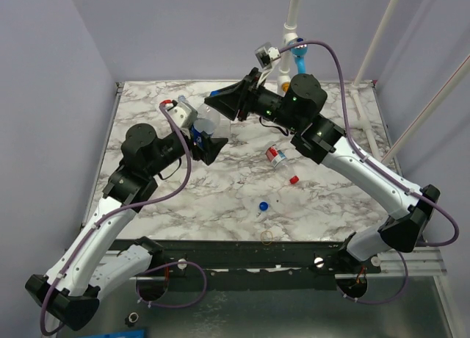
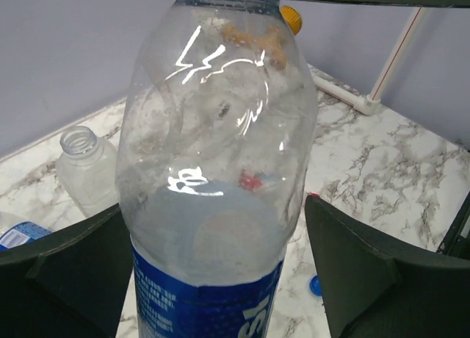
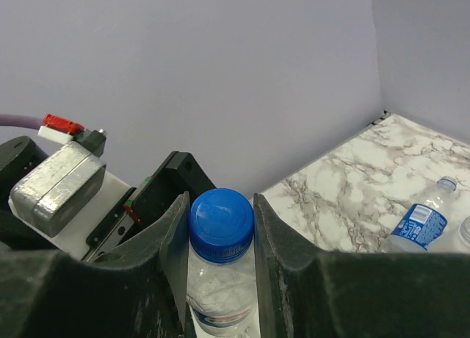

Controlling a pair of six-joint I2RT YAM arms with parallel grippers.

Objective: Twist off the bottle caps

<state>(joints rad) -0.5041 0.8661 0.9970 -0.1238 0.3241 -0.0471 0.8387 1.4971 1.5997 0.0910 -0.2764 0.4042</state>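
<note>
- 1 clear, crinkly bottle (image 2: 220, 206) with a blue label is between the 2 grippers. This is near the upper middle of the top view, over the marble table (image 1: 220, 198).
- The right gripper (image 3: 220, 209) is squeezed tight on the blue cap (image 3: 222, 224) on top of this bottle. It has 1 finger on each side of the cap, touching it.
- The left gripper (image 2: 220, 279) is wide. Its 2 dark fingers (image 2: 367, 279) stand at the left and right of the bottle's body. A gap shows on the right side.
- A small bottle with a red label (image 1: 276, 156) lies on its side in the middle of the table.
- A loose red cap (image 1: 294, 180) sits just below and right of it.
- A loose blue cap (image 1: 263, 205) lies lower down.
- A yellowish ring (image 1: 267, 236) lies near the bottom edge of the table.
- At the left of the left wrist view stands a plain clear bottle (image 2: 84, 169) with its mouth open.
- At the lower right of the right wrist view lies another blue-label bottle (image 3: 420, 226). Its neck looks open, but it is too small to be sure.
</note>
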